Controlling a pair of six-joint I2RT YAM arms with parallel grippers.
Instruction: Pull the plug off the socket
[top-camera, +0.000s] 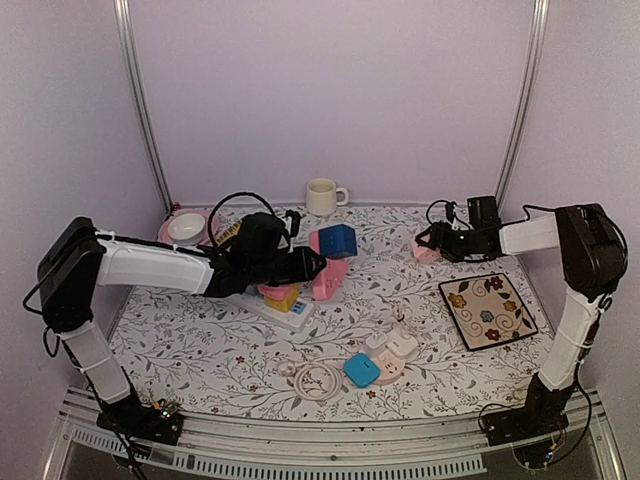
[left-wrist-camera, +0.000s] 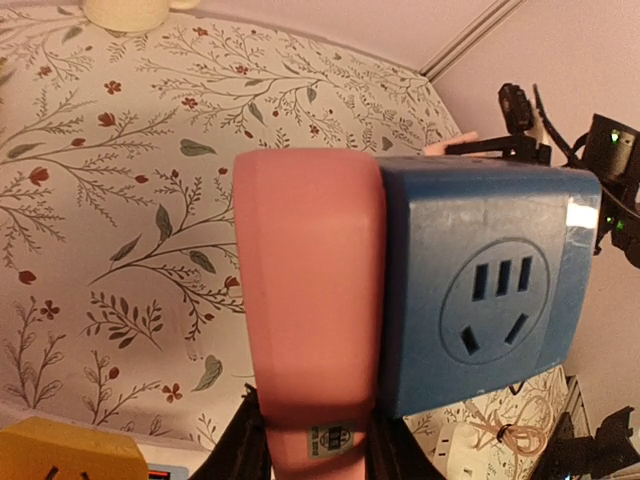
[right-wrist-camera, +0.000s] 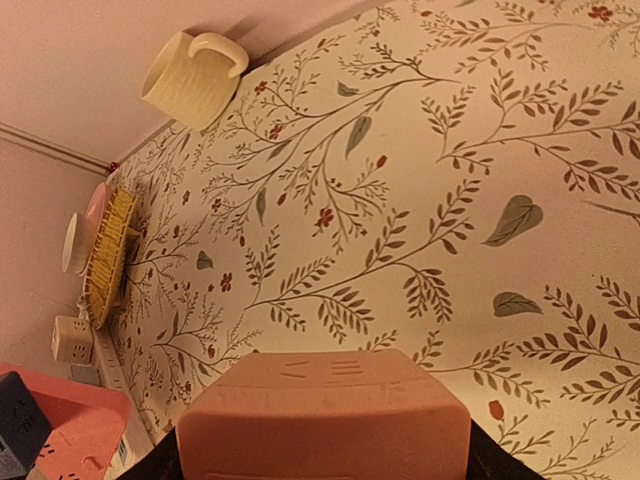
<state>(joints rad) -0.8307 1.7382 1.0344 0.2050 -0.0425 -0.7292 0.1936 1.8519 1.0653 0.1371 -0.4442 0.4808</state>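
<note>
L gripper (top-camera: 312, 266) pinched the pink plastic socket block (left-wrist-camera: 310, 300) mid-table w/ the blue cube plug (left-wrist-camera: 480, 290) seated in it, R gripper (top-camera: 432, 244) clamped a pink rectangular plastic block (right-wrist-camera: 325, 410) far right; risk: narrow L grip slips/twists if the plug binds on pull.

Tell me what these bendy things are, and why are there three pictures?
This is a robot: a left arm and a right arm bolted to a flowery table. The wide picture looks down from above; the other two come from little cameras on the wrists. The left claw grips a pink block with a blue cube stuck to its side. The right claw grips a second pink block. Also on the table sit a mug, a patterned tile and a white power strip.
</note>
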